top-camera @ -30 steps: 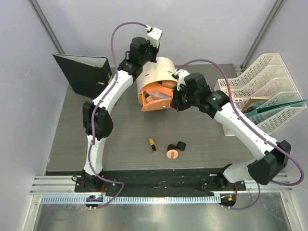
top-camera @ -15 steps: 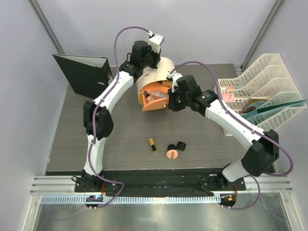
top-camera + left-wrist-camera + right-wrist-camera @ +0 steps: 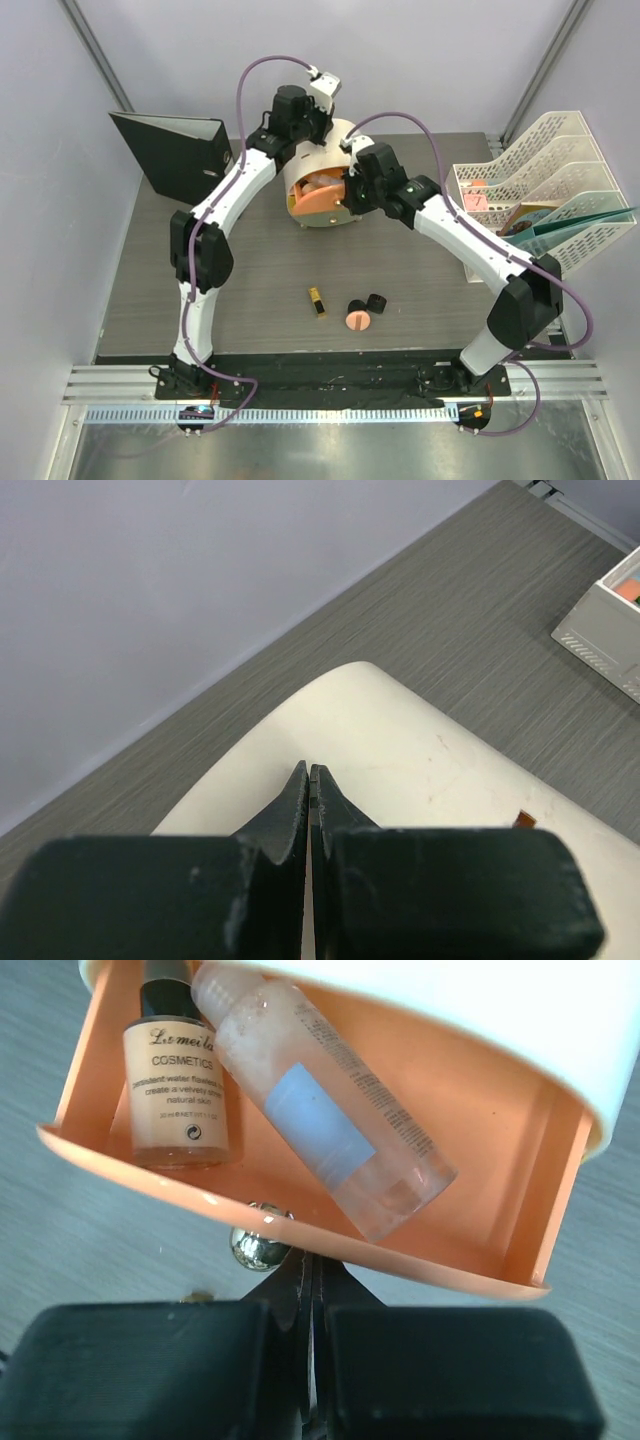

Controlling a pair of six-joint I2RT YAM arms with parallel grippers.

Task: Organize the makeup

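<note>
Holding a peach bottle (image 3: 180,1090) and a clear tube (image 3: 320,1120), the orange drawer (image 3: 490,1210) is jutting from the cream box (image 3: 400,750), with the right gripper (image 3: 308,1270) hovering closed beside its knob (image 3: 258,1245), the left gripper (image 3: 308,775) sitting closed over the box top, and the lipstick (image 3: 317,302), pink compact (image 3: 358,320) and black jars (image 3: 377,301) lying on the table (image 3: 200,280).

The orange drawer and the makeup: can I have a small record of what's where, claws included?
Drawer: partly open, in cream box
Inside: peach bottle, clear tube
Loose on table: lipstick, pink compact, black jars
Left gripper: shut, tips above the box's top
Right gripper: shut, tips at the drawer front, beside its knob
</note>
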